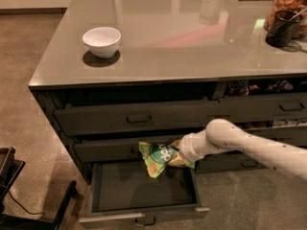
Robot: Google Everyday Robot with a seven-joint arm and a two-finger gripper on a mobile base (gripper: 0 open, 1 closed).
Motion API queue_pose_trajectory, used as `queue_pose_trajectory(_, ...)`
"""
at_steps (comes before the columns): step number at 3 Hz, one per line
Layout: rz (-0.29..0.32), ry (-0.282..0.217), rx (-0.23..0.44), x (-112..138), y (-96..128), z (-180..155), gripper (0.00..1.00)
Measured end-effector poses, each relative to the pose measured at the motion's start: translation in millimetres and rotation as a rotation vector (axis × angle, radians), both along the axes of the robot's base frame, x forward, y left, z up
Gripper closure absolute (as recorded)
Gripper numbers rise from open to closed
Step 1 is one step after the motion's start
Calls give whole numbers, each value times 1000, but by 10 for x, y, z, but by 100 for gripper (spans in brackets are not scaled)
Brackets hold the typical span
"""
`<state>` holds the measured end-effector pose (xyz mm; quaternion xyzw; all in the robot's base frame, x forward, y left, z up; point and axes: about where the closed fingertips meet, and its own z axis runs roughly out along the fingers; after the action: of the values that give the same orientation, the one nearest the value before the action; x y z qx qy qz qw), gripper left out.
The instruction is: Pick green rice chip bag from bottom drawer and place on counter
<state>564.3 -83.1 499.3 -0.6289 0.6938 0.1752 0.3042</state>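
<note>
My white arm stretches leftward, bent at the wrist, and my gripper pinches the crinkly bright-green rice chip bag just above the open, shallow dark-grey bottom drawer.
</note>
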Motion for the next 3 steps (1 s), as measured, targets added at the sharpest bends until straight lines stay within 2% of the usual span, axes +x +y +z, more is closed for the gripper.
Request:
queue_pose_trajectory(1, -11, 66, -28, 54, -32, 557, 100)
queue_pose_trajectory(2, -26, 66, -81, 162, -56, 1278, 100)
queue_pose_trajectory(3, -34, -35, -114, 246, -47, 2070, 100)
